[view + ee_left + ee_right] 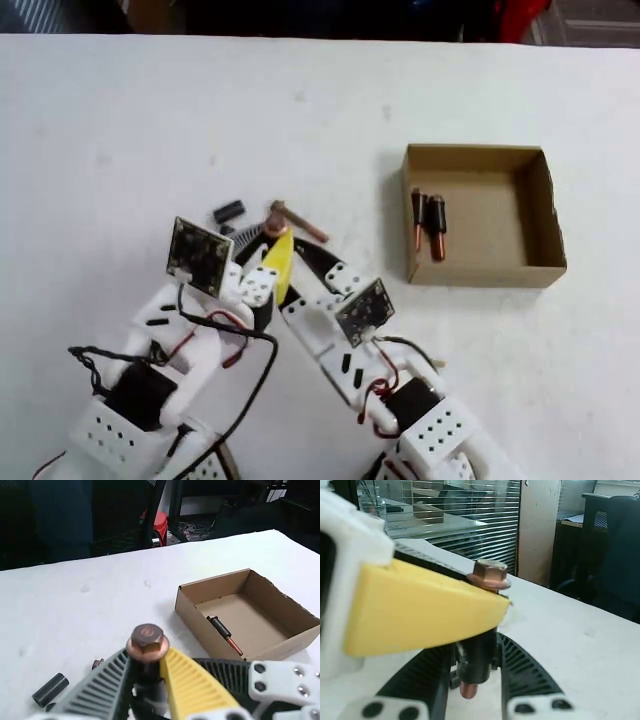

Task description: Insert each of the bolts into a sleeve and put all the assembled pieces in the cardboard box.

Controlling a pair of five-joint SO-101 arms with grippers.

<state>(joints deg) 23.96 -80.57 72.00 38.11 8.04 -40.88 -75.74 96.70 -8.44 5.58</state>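
White table (150, 120), window blinds (465, 510), dark office chair (615, 555)

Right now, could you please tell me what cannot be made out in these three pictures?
Left wrist view: the shank of the copper hex-headed bolt, hidden by its own head and the left gripper.
Right wrist view: the top of the black cylindrical sleeve, behind a yellow finger.

White table (150, 100), slatted window blinds (465, 505), dark chair (615, 555) behind.
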